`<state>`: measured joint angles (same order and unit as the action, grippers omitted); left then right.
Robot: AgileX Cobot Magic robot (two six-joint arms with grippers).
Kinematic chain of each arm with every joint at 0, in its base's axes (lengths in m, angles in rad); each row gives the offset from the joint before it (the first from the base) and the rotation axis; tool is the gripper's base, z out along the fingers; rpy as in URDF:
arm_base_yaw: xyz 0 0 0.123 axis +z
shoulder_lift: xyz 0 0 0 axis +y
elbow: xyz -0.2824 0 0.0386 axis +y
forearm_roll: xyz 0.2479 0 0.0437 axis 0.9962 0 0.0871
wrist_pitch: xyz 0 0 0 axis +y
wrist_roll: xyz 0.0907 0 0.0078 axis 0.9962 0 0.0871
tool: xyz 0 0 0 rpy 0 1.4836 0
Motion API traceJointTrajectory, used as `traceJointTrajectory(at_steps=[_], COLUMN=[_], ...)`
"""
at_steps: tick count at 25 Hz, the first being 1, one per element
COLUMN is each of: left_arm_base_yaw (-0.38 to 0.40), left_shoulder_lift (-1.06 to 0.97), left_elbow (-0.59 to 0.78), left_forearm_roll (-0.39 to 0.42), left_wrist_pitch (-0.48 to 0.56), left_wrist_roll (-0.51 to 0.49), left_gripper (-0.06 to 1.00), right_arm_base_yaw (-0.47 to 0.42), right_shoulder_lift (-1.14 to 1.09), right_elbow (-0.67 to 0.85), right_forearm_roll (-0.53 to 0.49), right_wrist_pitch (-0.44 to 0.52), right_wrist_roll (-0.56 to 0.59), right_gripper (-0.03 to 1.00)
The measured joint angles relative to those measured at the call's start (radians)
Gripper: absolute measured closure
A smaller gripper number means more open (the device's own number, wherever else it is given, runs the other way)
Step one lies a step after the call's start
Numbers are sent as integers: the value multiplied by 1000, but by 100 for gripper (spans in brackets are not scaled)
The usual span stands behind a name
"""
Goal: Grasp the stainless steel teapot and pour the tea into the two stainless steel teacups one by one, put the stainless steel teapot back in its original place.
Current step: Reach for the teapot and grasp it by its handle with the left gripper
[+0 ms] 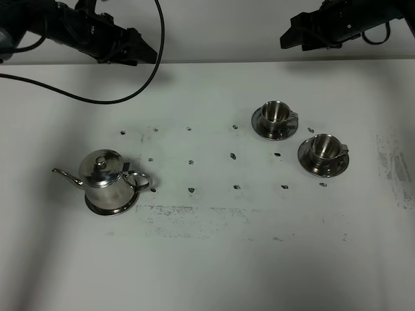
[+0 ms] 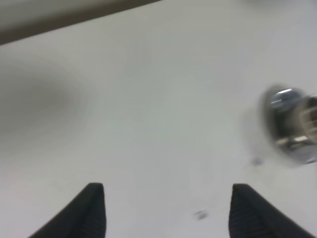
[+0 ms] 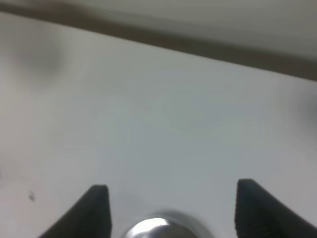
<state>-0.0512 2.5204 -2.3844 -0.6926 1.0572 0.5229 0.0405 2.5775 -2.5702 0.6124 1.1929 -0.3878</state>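
Exterior high view: teapot (image 1: 107,183) left on the worktop (image 1: 207,259), far cup (image 1: 275,118) and near cup (image 1: 323,154) on saucers (image 1: 285,134) right.
My left hand (image 1: 146,52) and right hand (image 1: 292,35) hang spread, empty, well apart from everything. Risk, I judge: a loose hold on the slick handle (image 1: 139,181) lets the teapot swing and the tea miss the small cups.

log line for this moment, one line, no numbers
phase: pre-grasp | teapot: upright, untouched | far cup, near cup: upright | left gripper: open, empty | right gripper: open, empty
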Motion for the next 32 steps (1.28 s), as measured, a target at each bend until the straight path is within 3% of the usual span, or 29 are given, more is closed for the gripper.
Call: traceJointTrajectory(at_steps=[3, 6, 9, 14, 18, 23, 32], left_arm_base_yaw=[-6, -14, -31, -72, -139, -218, -350], left_shoulder_lift=[-49, -138, -265, -500, -647, -693, -672], left_elbow=[2, 77, 266, 641, 825, 883, 885], left_forearm_roll=[127, 172, 178, 187, 189, 210, 414], left_wrist_pitch=[0, -26, -103, -340, -497, -539, -599], left_wrist_roll=[-23, -20, 23, 114, 223, 291, 296], left_gripper=[45, 50, 52, 53, 53, 53, 57], right_arm_base_yaw=[2, 2, -4, -9, -9, -9, -9], right_shoulder_lift=[-86, -211, -363, -580, -744, -955, -1340], right_elbow=[40, 132, 271, 513, 705, 933, 1309], right_forearm_roll=[-101, -206, -257, -306, -294, -278, -266], right_wrist_pitch=[21, 22, 21, -16, -101, -186, -270], right_wrist_roll=[11, 32, 42, 48, 48, 36, 30], right_gripper=[44, 45, 45, 45, 45, 47, 48])
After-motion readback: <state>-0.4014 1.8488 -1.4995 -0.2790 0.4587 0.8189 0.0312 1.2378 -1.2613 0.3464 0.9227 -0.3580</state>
